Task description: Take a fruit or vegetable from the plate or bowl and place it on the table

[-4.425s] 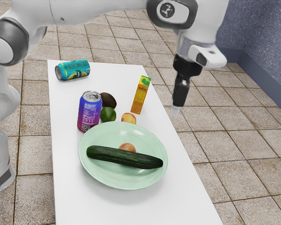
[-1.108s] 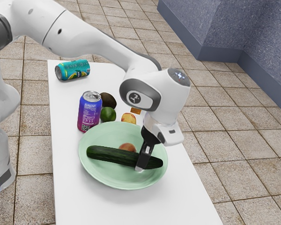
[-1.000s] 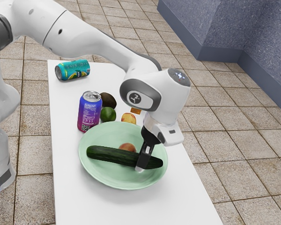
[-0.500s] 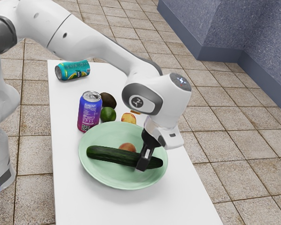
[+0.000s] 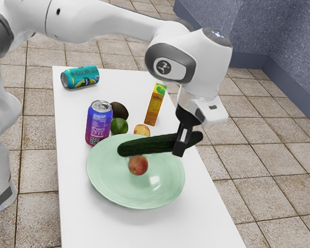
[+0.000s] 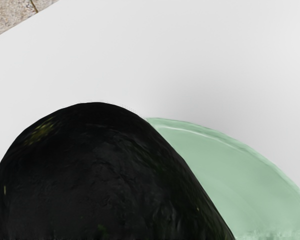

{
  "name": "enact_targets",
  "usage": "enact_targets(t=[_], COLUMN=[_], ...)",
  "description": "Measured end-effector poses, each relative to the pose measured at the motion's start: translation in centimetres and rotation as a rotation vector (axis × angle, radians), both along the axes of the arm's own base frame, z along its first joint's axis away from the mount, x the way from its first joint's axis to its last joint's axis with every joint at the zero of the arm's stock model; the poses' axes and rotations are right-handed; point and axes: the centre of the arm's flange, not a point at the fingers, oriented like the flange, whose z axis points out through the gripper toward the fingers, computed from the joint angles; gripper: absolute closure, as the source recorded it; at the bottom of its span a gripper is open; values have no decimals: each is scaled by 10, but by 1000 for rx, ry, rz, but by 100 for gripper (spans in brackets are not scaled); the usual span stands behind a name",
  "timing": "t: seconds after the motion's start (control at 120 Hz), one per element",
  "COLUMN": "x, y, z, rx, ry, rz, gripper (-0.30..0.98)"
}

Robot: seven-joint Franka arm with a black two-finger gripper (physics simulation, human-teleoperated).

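In the exterior view my gripper [image 5: 180,145] is shut on the cucumber [image 5: 152,144], near the cucumber's end at the exterior view's right. The cucumber hangs above the far part of the green plate [image 5: 134,196], its held end reaching out past the rim. A reddish fruit [image 5: 138,165] lies in the plate. Large and dark in the wrist view, the cucumber [image 6: 95,175] covers part of the plate [image 6: 240,175]. The white table [image 5: 88,222] bears the plate.
Beyond the plate stand a purple-blue can [image 5: 98,124] and an orange-green carton [image 5: 155,106], with an avocado [image 5: 120,110], a lime [image 5: 119,126] and a yellow-red fruit [image 5: 142,129] between them. A teal can [image 5: 80,77] lies at the far end.
My gripper has risen from the plate with the cucumber held, moving toward the exterior view's right. The cucumber has tilted, and the reddish fruit has shifted slightly in the plate.
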Motion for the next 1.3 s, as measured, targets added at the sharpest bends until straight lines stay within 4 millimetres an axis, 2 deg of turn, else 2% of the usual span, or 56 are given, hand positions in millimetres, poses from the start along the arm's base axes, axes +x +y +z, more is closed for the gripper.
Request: enact_targets(t=[0.15, 0.283, 0.408, 0.617, 0.733, 0.767, 0.792, 0.858, 0.908, 1.042, 1.3], x=[-14, -35, -65, -130, -153, -146, -133, -83, -63, -52, -46], y=[-15, -45, -85, -159, -205, -214, -214, -199, -194, -197, -211], z=[2, 0, 0, -5, -15, -16, -18, -23, -27, -37, -66], rx=[32, 50, 62, 73, 73, 70, 67, 65, 68, 87, 119], ry=[28, 46, 51, 53, 64, 62, 60, 57, 57, 64, 100], rz=[-20, -65, -132, -275, -350, -351, -335, -261, -235, -227, -234], gripper=[52, 52, 52, 52, 54, 54, 54, 53, 53, 53, 53])
